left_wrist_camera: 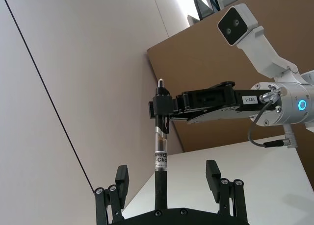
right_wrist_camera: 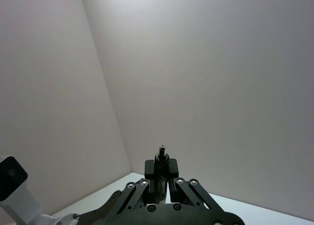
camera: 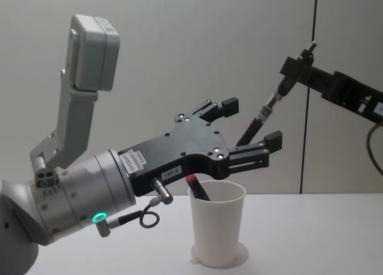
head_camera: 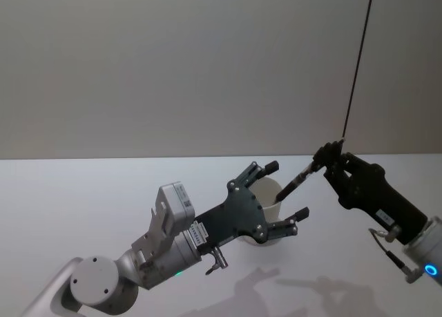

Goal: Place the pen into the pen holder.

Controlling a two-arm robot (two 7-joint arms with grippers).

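My right gripper [head_camera: 330,158] is shut on the upper end of a slim black pen [head_camera: 298,179], holding it tilted in the air. The pen [camera: 263,116] slants down between the spread fingers of my left gripper [camera: 250,122], which is open and hovers just above the pen holder. In the left wrist view the pen [left_wrist_camera: 161,151] stands midway between the two fingers [left_wrist_camera: 212,171], apart from both. The pen holder [camera: 216,230], a white paper cup, stands upright on the table under my left gripper. From the head its rim [head_camera: 271,205] is partly hidden by that gripper. The right wrist view shows the pen's end [right_wrist_camera: 162,149] above the shut fingers.
A dark stick with a red end [camera: 196,187] leans inside the cup. The white table [head_camera: 83,206] stretches out around the cup. A grey wall rises behind, with a thin dark vertical line [head_camera: 356,68] at the right.
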